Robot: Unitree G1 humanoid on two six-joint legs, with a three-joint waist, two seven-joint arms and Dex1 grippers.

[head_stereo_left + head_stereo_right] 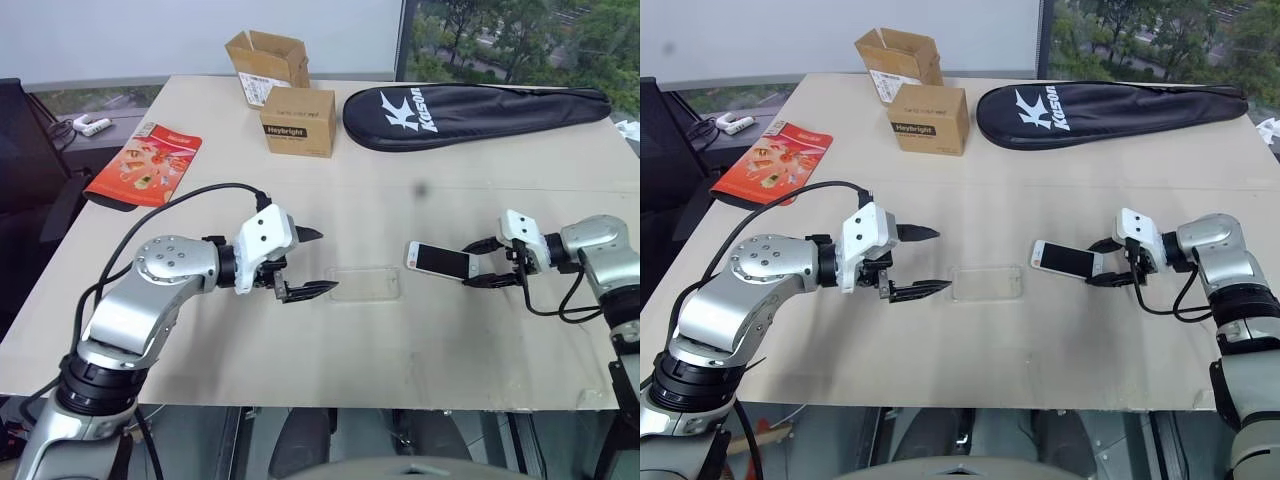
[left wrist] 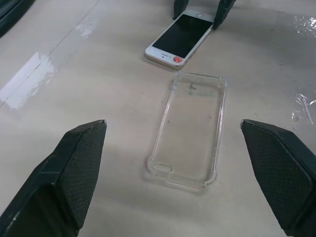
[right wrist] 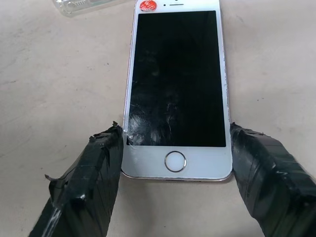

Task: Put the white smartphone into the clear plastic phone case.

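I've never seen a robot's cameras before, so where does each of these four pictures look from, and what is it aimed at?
Left eye view: from the head, forward and down over the table; both arms show.
Right eye view: the same, from the other eye.
Left wrist view: along the open left tool at the clear plastic phone case; its two fingers show.
Right wrist view: along the right tool at the white smartphone; its fingers flank the phone's home-button end.
Shared: both wrist views show phone and case.

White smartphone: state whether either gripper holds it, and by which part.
The right gripper brackets the white smartphone at its home-button end, fingers against both long edges; a firm grip cannot be told. The left gripper holds nothing.
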